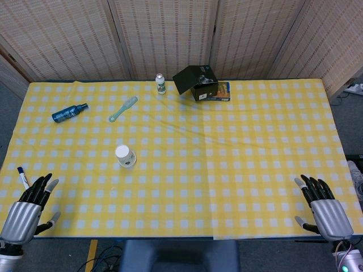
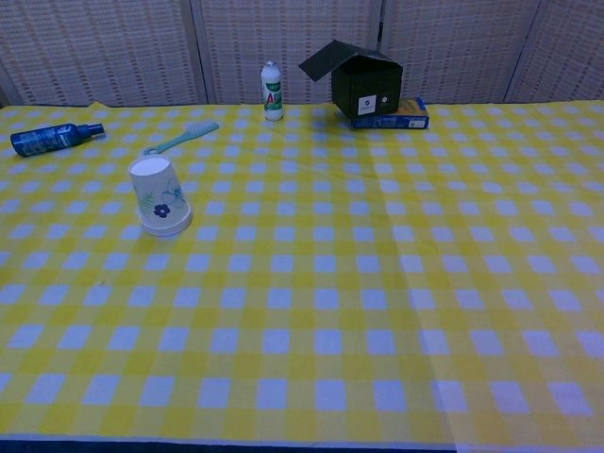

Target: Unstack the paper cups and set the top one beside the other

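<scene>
The stacked paper cups (image 1: 125, 156) (image 2: 159, 196) stand upside down on the left half of the yellow checked table, white with a blue flower print. They look like a single stack. My left hand (image 1: 29, 207) hovers at the near left corner, fingers spread and empty, well short of the cups. At the near right corner lies my right hand (image 1: 323, 205), also empty with fingers apart. Neither hand shows in the chest view.
At the far edge lie a blue spray bottle (image 1: 69, 113) (image 2: 55, 137), a teal comb (image 1: 123, 108) (image 2: 180, 138), a small white bottle (image 1: 161, 84) (image 2: 273, 92) and an open black box (image 1: 197, 83) (image 2: 363, 81) on a blue packet. A pen (image 1: 22, 177) lies by my left hand.
</scene>
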Motion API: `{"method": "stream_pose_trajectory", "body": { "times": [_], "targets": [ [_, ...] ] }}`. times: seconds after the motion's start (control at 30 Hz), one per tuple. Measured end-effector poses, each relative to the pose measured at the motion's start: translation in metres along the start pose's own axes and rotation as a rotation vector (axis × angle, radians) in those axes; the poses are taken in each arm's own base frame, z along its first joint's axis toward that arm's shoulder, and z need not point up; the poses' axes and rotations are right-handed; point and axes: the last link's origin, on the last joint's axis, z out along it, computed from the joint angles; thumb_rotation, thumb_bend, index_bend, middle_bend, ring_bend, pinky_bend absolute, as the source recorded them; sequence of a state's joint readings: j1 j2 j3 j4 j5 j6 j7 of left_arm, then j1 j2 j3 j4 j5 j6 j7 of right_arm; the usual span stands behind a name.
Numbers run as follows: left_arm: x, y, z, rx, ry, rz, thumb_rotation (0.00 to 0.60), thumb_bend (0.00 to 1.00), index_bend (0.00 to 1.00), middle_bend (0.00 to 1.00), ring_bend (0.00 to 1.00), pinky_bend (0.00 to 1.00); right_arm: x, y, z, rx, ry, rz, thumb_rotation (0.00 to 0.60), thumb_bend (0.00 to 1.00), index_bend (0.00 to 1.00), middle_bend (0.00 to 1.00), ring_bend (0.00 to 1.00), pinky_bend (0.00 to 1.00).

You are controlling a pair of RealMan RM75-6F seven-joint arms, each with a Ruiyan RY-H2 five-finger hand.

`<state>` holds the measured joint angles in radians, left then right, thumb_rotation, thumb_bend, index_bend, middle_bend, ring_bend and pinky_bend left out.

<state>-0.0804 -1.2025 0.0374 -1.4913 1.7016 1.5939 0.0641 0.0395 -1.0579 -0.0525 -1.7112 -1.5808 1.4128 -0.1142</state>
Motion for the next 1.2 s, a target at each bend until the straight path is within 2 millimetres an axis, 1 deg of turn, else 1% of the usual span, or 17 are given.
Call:
{"method": "stream_pose_trajectory", "body": {
  "times": [0.2,0.3,0.4,0.5,0.6,0.7,0.83,1.03,1.2],
  "targets": [
    [0.0,-0.001,0.002,0.009,-0.007,-0.003,0.6,0.29,0.01,0.0,0.0,0.25,-0.003,0.0,0.005,-0.005,-0.022,0.004,0.6,0.22,0.0,0.0,0.0,0.0],
    [0.003,0.0,0.005,-0.004,-0.005,-0.006,0.6,0.29,0.01,0.0,0.0,0.25,-0.001,0.0,0.005,-0.005,-0.015,0.011,0.6,0.22,0.0,0.0,0.0,0.0],
    [0.012,0.002,0.015,-0.032,-0.014,-0.001,0.6,0.29,0.01,0.0,0.0,0.25,0.0,-0.002,0.004,0.006,-0.01,0.015,0.6,0.22,0.0,0.0,0.0,0.0],
    [0.028,0.006,0.032,-0.072,-0.03,0.018,0.6,0.29,0.03,0.0,0.0,0.25,0.001,-0.001,0.004,0.013,-0.01,0.02,0.6,0.22,0.0,0.0,0.0,0.0],
    [0.046,0.016,0.055,-0.12,-0.059,0.038,0.6,0.29,0.05,0.0,0.0,0.25,0.002,-0.001,0.004,0.019,-0.014,0.028,0.6,0.22,0.0,0.0,0.0,0.0],
    [0.06,0.029,0.082,-0.179,-0.103,0.04,0.6,0.29,0.09,0.0,0.0,0.25,0.002,0.0,0.005,0.022,-0.023,0.035,0.6,0.22,0.0,0.0,0.0,0.0],
    [0.076,0.05,0.122,-0.257,-0.163,0.066,0.6,0.29,0.14,0.0,0.0,0.25,0.002,0.003,0.007,0.004,-0.027,0.042,0.6,0.22,0.0,0.0,0.0,0.0],
    [0.086,0.081,0.165,-0.325,-0.255,0.137,0.6,0.29,0.16,0.0,0.0,0.25,0.008,0.008,0.01,-0.013,-0.004,0.063,0.6,0.22,0.0,0.0,0.0,0.0],
    [0.088,0.095,0.184,-0.347,-0.281,0.235,0.6,0.29,0.18,0.0,0.0,0.25,0.009,0.011,0.01,-0.028,0.007,0.066,0.6,0.22,0.0,0.0,0.0,0.0]
  ]
}}
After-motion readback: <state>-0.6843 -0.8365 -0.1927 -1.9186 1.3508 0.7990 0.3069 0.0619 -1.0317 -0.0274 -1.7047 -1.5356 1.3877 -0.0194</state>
